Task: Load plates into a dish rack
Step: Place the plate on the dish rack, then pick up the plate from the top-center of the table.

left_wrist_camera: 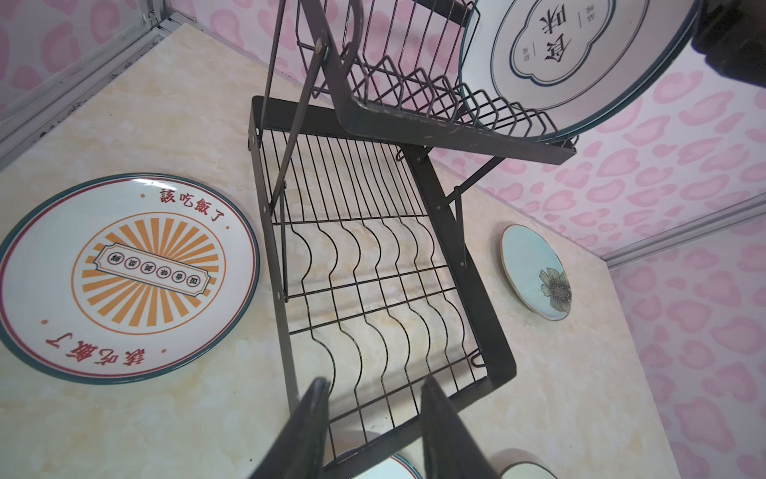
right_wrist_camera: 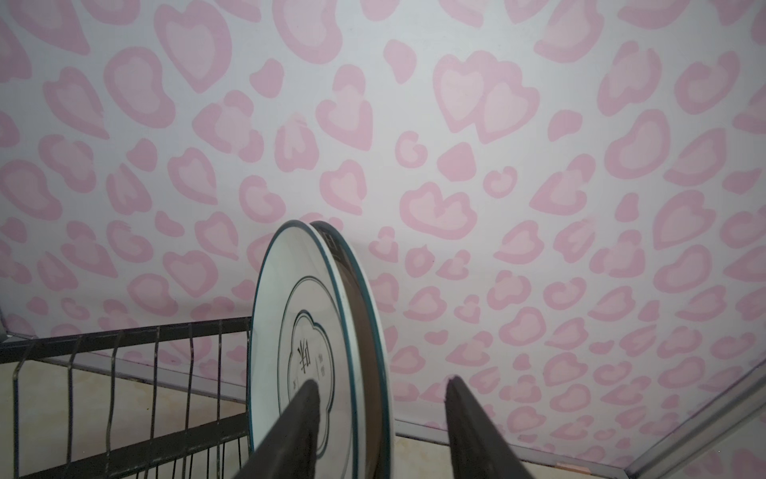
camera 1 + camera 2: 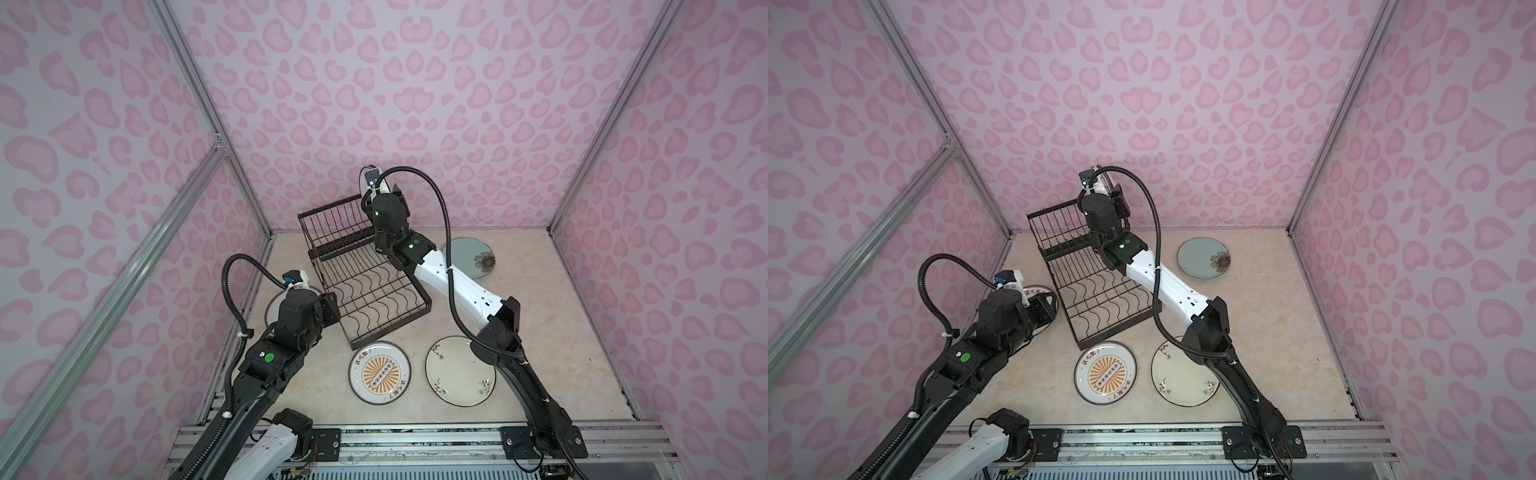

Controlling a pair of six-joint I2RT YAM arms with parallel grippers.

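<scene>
White emblem plate (image 2: 290,315), rear plate (image 2: 368,331) mostly hidden

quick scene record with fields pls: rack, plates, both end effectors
upper tier: quatrefoil plate and dark-rimmed plate, upright, side by side
lower tray: no plates
flat on table: sunburst plate, second sunburst plate, floral-sprig plate, blue-green flower plate
right end effector: open around the upright plates' rims
left end effector: open, empty

Lower tray (image 1: 464,257) bare, open from above. Upper basket (image 1: 456,132): two upright plates (image 2: 306,331) fill the right end, other slots free. Flat plates (image 3: 379,372) lie just beside the tray's front corner and left side.
</scene>
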